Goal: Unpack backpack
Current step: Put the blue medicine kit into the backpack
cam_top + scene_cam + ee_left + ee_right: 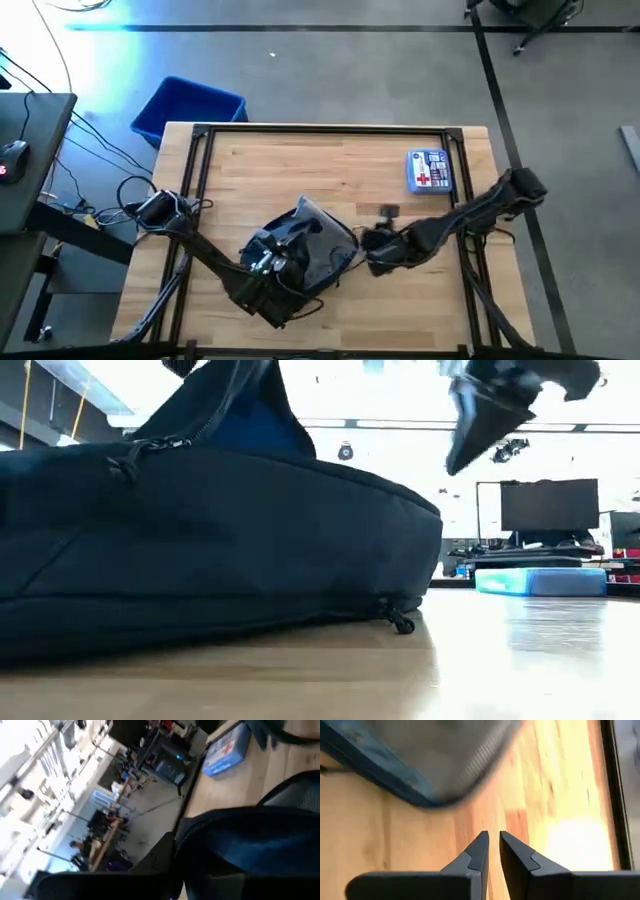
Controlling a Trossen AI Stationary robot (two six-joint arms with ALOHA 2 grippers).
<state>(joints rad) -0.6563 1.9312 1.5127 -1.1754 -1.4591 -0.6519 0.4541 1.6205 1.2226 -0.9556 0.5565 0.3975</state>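
Note:
The dark navy backpack [310, 245] lies on its side in the middle of the wooden table, nearer the front edge, and fills the low view [220, 530]. Part of its upper fabric stands up in a peak [235, 410]. My left gripper [268, 262] is over the backpack's left part, its fingers hidden by dark fabric [260, 845]. My right gripper [368, 252] hangs just right of the backpack, above the bare wood. Its fingers [493, 842] are shut with nothing between them, and the backpack's rounded edge [420, 755] lies ahead of them. My left gripper holds the backpack's upper fabric from above, and that fabric is drawn up into a peak [235, 410]. The fabric itself hides the fingers, so the exact part and kind of hold do not show. The rest of the backpack lies on the table.
A blue and white first-aid pouch [430, 170] lies at the table's far right. A bright blue bin [190, 108] stands on the floor past the far left corner.

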